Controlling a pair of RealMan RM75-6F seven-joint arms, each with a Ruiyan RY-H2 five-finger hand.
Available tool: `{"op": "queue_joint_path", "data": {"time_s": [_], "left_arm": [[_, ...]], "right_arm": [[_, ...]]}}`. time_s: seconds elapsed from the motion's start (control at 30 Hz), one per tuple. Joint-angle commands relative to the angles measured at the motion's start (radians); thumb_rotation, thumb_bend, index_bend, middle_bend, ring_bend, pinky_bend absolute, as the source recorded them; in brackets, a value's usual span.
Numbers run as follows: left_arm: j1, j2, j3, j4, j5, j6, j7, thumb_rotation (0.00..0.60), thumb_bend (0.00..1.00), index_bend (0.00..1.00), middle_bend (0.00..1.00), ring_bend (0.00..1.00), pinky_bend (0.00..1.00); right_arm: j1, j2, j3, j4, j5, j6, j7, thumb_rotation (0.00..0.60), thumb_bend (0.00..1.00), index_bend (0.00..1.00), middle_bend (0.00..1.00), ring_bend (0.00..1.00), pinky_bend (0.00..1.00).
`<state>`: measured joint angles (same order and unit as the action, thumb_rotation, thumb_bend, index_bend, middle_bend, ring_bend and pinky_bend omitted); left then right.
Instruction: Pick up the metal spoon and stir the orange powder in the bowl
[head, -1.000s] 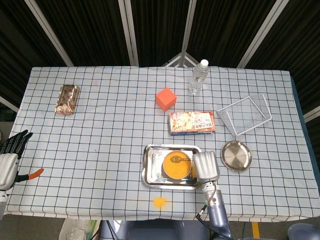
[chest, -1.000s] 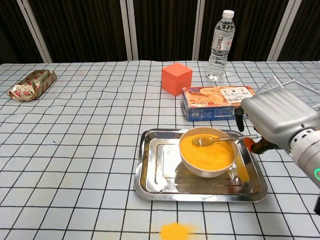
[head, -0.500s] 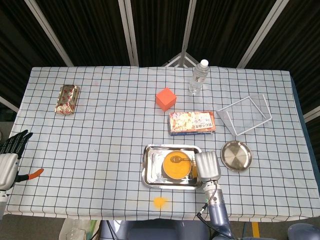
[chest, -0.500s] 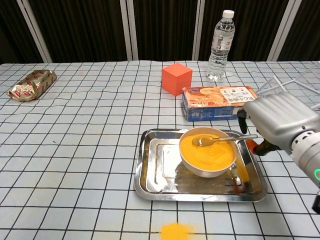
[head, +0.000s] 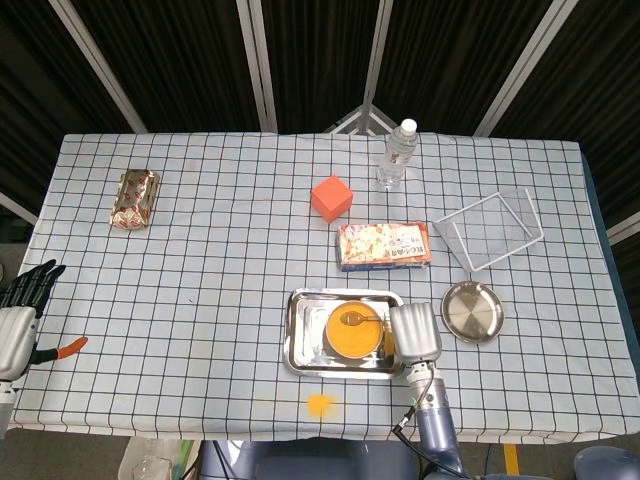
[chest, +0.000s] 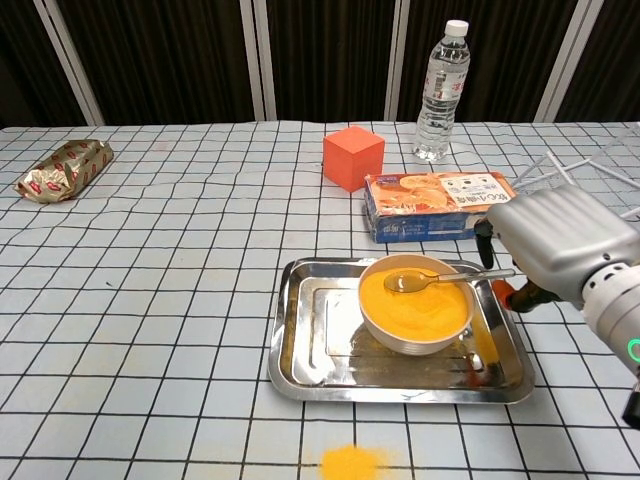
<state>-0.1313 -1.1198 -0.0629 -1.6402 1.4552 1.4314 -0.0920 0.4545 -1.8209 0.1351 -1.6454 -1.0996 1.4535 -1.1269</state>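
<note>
Metal spoon (chest: 425, 279): laid across bowl (chest: 415, 312) of orange powder; handle between right hand's open finger and thumb. Left hand (head: 20, 310): spread, idle.

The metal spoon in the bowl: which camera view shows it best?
The chest view: the metal spoon appears large there, its scoop on the orange powder and its handle reaching toward the right hand. The head view shows the spoon only as a small shape from above.

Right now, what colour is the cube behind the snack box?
Orange-red. The cube shows best in the chest view.
</note>
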Motion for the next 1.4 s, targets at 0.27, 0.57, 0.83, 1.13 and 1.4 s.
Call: {"op": "queue_joint_path", "data": {"time_s": [0.27, 0.57, 0.83, 1.13, 1.4], "left_arm": [[0.000, 0.000, 0.000, 0.000, 0.000, 0.000, 0.000, 0.600, 0.00, 0.00, 0.00, 0.00, 0.00], [0.000, 0.000, -0.001, 0.000, 0.000, 0.000, -0.002, 0.600, 0.00, 0.00, 0.00, 0.00, 0.00], [0.000, 0.000, -0.001, 0.000, 0.000, 0.002, -0.001, 0.600, 0.00, 0.00, 0.00, 0.00, 0.00], [0.000, 0.000, 0.000, -0.001, 0.001, 0.002, -0.002, 0.600, 0.00, 0.00, 0.00, 0.00, 0.00], [0.000, -0.001, -0.001, 0.000, 0.000, 0.002, -0.001, 0.600, 0.00, 0.00, 0.00, 0.00, 0.00]], "right_arm": [[0.000, -0.003, -0.002, 0.002, 0.006, 0.001, -0.002, 0.600, 0.46, 0.49, 1.00, 1.00, 0.97], [0.002, -0.003, 0.000, -0.001, 0.009, 0.003, 0.000, 0.600, 0.56, 0.55, 1.00, 1.00, 0.97], [0.001, -0.001, -0.003, -0.006, 0.007, 0.009, 0.001, 0.600, 0.58, 0.56, 1.00, 1.00, 0.97], [-0.004, 0.006, -0.017, 0.004, -0.021, 0.008, 0.032, 0.600, 0.60, 0.62, 1.00, 1.00, 0.97], [-0.007, 0.000, -0.027, 0.026, -0.047, 0.003, 0.070, 0.600, 0.69, 0.76, 1.00, 1.00, 0.97]]}}
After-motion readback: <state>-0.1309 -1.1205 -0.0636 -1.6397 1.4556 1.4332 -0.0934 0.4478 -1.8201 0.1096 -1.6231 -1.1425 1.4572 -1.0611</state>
